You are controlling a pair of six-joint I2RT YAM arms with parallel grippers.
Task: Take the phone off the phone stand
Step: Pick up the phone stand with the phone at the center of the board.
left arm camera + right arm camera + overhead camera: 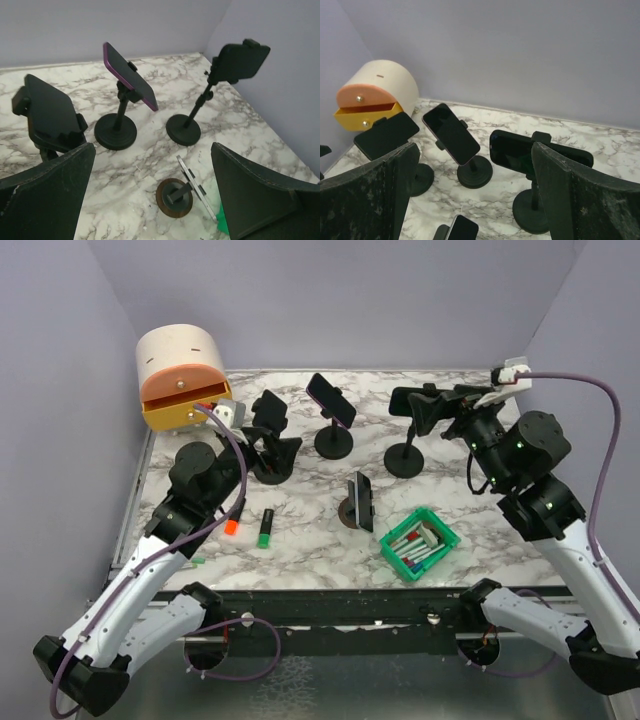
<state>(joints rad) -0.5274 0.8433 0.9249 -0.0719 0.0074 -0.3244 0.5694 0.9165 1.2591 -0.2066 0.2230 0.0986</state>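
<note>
On the marbled surface [300, 540] there are four phones, and each one sits in its own stand. Toward the back, in the middle, the purple phone [331, 400] leans tilted in the middle stand [333, 443], which has a round black base. To its left, the left phone [270, 412] is clamped in the left stand [275, 465]. To its right, the right phone [408, 400] lies sideways in the clamp of the taller right stand [404, 460]. Nearer to the arms, the small phone [362, 500] sits steeply tilted on the low stand [346, 512].

The left hand [151, 147] is wide open and holds nothing; it hangs above the surface, just beside the left phone. The right hand [475, 145] is also wide open and holds nothing; it is raised near the right phone, and I cannot tell if it touches it.

A green tray [436, 558] with markers [415, 543] stands just right of the low stand. Two loose pens [265, 530] lie near the left arm. In the back left corner stands a round drawer box [180, 355], with its yellow drawer [185, 405] pulled out.
</note>
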